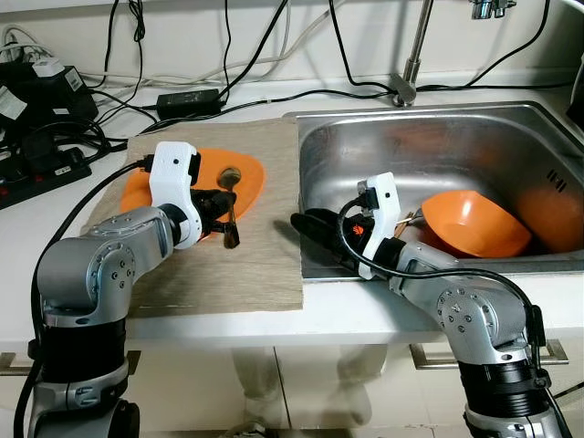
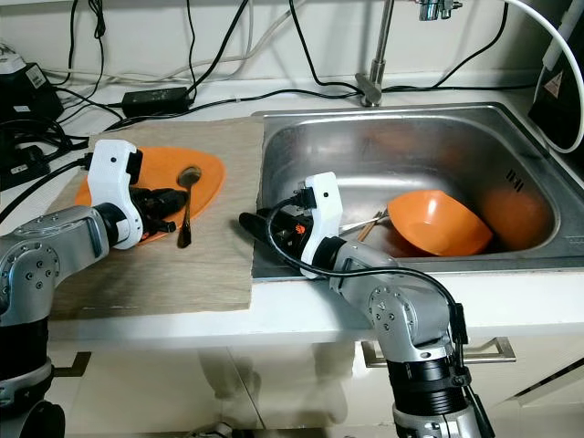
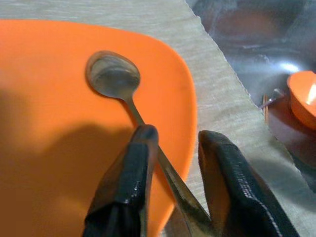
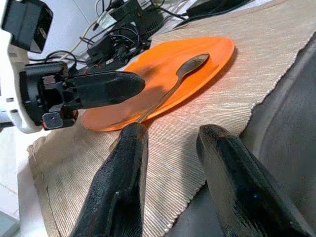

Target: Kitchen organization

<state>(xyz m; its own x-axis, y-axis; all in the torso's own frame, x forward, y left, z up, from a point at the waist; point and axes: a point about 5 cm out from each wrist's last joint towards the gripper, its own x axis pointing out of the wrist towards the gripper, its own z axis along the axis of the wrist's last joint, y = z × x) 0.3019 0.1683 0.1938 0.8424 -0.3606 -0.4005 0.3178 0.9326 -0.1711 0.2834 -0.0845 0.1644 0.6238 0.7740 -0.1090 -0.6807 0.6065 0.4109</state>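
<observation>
Left wrist view alone shows left gripper (image 3: 174,143) jaws parted around the spoon (image 3: 114,77); right gripper (image 4: 170,136) jaws parted.

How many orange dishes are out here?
2: a flat orange plastic plate on the beige mat, under a metal spoon, and a deep orange bowl inside the steel sink. More could be hidden.

We see the head views evenly and brightly lit, sharp across the worktop (image 1: 228,319), with soft shadows under the arms. The steel sink (image 1: 438,155) carries pale glare and an orange reflection of the bowl (image 1: 474,224) on its right wall. In the left wrist view the left claw (image 3: 173,182) throws a broad dark shadow over the orange plate (image 3: 49,98); its fingers are soft-focused, and the sink beyond is blurred. In the right wrist view the near fingers (image 4: 123,187) are blurred and glossy.
</observation>
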